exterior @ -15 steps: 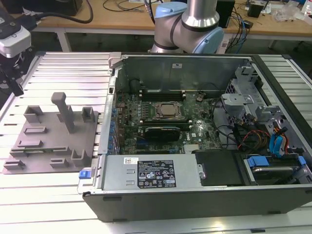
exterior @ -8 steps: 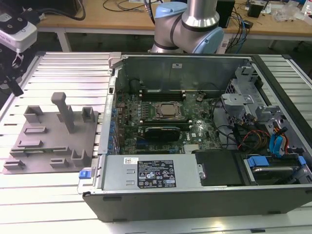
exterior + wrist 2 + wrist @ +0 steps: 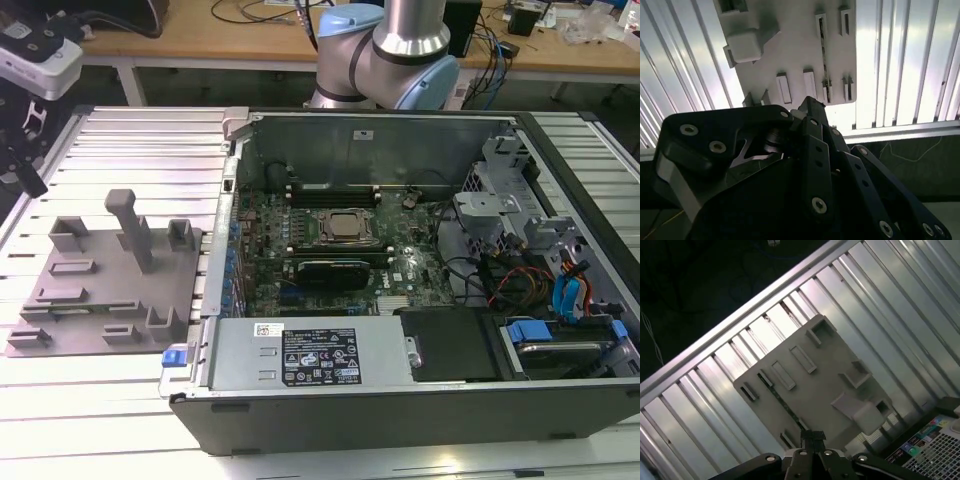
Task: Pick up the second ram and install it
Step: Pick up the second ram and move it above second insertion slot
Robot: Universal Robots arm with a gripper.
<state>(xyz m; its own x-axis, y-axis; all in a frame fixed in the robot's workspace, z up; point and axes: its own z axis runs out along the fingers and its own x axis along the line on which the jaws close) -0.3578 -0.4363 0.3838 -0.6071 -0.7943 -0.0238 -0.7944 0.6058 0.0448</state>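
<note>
The second ram shows edge-on as a thin dark line (image 3: 823, 52) held between small blocks on the grey plastic tray (image 3: 790, 50). In the first wrist view the same dark strip (image 3: 776, 399) lies along the tray (image 3: 820, 385). My gripper (image 3: 809, 104) hangs above the tray's edge, apart from the ram, with its fingertips together (image 3: 812, 434) and nothing between them. In the exterior view the gripper (image 3: 33, 178) is at the far left, high over the tray (image 3: 100, 290).
An open computer case (image 3: 400, 400) lies at the exterior view's right of the tray, with the motherboard, CPU socket (image 3: 345, 227) and long memory slots (image 3: 330, 190) exposed. A tall grey post (image 3: 130, 225) rises from the tray. The table is ribbed metal (image 3: 120, 150).
</note>
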